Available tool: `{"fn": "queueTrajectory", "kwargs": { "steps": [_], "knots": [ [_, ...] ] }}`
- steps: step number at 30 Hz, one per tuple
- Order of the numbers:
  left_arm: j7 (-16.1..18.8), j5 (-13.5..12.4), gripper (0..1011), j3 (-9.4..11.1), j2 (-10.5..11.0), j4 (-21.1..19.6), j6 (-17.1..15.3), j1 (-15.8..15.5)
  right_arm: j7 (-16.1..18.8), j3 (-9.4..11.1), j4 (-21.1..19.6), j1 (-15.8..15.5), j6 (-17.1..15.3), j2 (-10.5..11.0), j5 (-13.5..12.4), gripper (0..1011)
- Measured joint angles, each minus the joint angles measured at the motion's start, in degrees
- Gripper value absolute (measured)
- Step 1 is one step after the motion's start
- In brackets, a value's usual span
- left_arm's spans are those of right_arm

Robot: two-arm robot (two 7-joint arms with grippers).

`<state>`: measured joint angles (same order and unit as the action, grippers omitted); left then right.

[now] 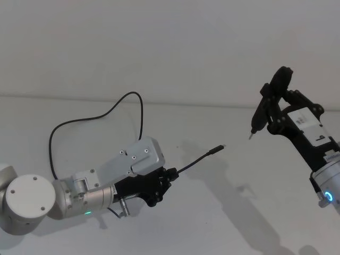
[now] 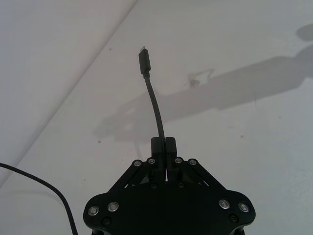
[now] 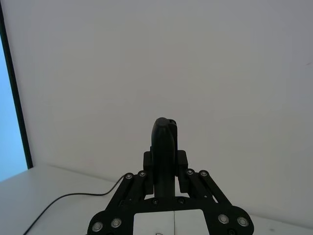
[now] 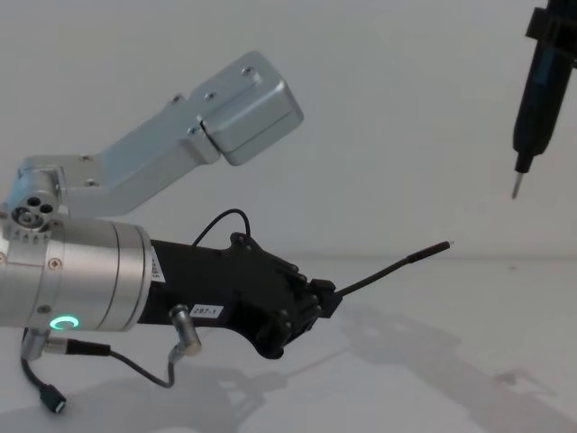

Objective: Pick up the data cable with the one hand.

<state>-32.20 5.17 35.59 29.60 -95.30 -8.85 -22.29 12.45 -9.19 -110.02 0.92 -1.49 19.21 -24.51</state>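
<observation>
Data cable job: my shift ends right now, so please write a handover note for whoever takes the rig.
Left gripper: shut on the data cable a short way behind its plug, low over the table.
Right gripper: raised on the right, shut on a black pen-shaped tool, tip down.
Cable: plug end points forward, off the table; the cord loops back past the left arm.
Done: cable grasped.
Left: probably bring the pen-shaped tool toward the plug.

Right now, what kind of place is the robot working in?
Probably a robotics lab test bench: a white table, a plain wall, the left pincer shut on the data cable, the right pincer holding a pen-shaped tool.
</observation>
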Motion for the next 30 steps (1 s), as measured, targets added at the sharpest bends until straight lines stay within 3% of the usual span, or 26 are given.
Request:
{"fn": "queueTrajectory", "kwargs": {
  "steps": [13, 30],
  "knots": [
    [-0.2, 0.0, 43, -0.1, 0.2, -0.2, 0.4, 0.1, 0.7, -1.8, 3.4, 2.1, 0.1, -1.6, -1.6, 268],
    [-0.2, 0.1, 43, -0.2, 0.3, -0.3, 0.5, 0.2, 1.3, -3.7, 6.5, 4.4, -0.3, -2.0, -2.1, 268]
  ]
}}
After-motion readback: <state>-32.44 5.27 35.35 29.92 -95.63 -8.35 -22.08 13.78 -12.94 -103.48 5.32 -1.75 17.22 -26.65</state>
